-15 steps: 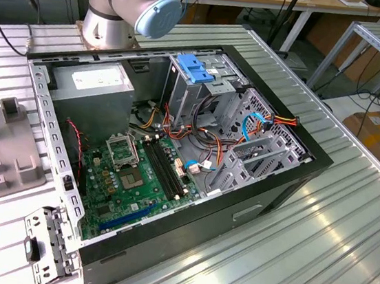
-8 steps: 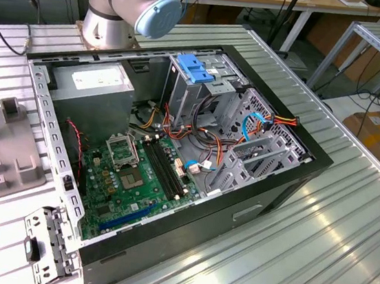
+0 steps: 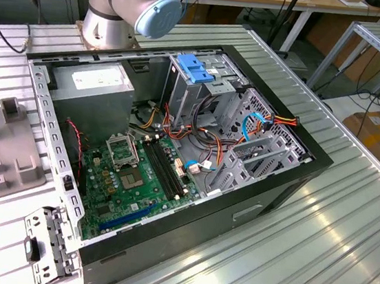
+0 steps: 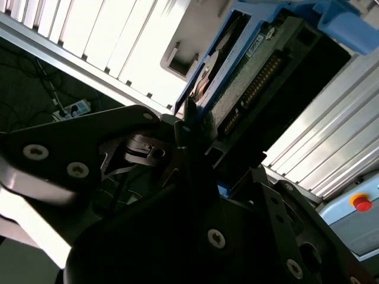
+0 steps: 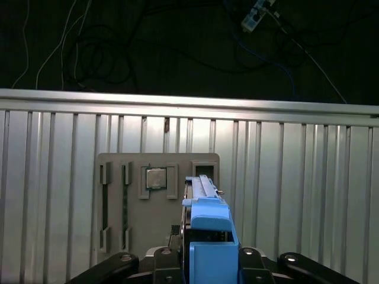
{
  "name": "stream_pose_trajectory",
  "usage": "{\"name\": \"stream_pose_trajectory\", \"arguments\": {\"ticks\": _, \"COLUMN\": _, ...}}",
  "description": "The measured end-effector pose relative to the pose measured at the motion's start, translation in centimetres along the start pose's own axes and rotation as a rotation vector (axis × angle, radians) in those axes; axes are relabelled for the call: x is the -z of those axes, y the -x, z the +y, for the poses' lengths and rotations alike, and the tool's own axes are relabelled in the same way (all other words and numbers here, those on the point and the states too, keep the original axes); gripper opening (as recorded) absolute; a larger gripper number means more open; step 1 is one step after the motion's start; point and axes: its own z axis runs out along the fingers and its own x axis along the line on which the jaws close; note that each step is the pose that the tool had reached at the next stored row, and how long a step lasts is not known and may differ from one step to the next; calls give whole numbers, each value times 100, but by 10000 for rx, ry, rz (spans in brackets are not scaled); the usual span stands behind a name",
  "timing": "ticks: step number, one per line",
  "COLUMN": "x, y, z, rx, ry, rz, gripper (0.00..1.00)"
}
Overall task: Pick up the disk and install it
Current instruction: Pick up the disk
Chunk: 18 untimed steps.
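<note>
Gripper (image 4: 188,120) fingers clamped on disk (image 4: 251,62) edge. In first wrist view, disk (image 5: 208,228) w/ blue rail hangs above grey fixture (image 5: 115,168) slot on ribbed table (image 5: 296,177); not touching.

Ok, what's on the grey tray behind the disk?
A square silver processor chip sits in a recess of the grey slotted plastic tray. The silver disk with blue rails hides the tray area behind it.
</note>
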Motion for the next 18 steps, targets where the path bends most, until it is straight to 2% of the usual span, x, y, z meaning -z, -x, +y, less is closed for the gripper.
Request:
{"name": "stream_pose_trajectory", "arguments": {"ticks": 13, "x": 190, "y": -2, "z": 5, "rx": 0, "ry": 0, "rz": 0, "gripper": 36}}
{"name": "stream_pose_trajectory", "arguments": {"ticks": 14, "x": 225, "y": -2, "z": 6, "rx": 0, "ry": 0, "rz": 0, "gripper": 36}}
{"name": "stream_pose_trajectory", "arguments": {"ticks": 16, "x": 381, "y": -4, "z": 11, "rx": 0, "ry": 0, "rz": 0, "gripper": 36}}
{"name": "stream_pose_trajectory", "arguments": {"ticks": 18, "x": 386, "y": -4, "z": 11, "rx": 0, "ry": 0, "rz": 0, "gripper": 36}}
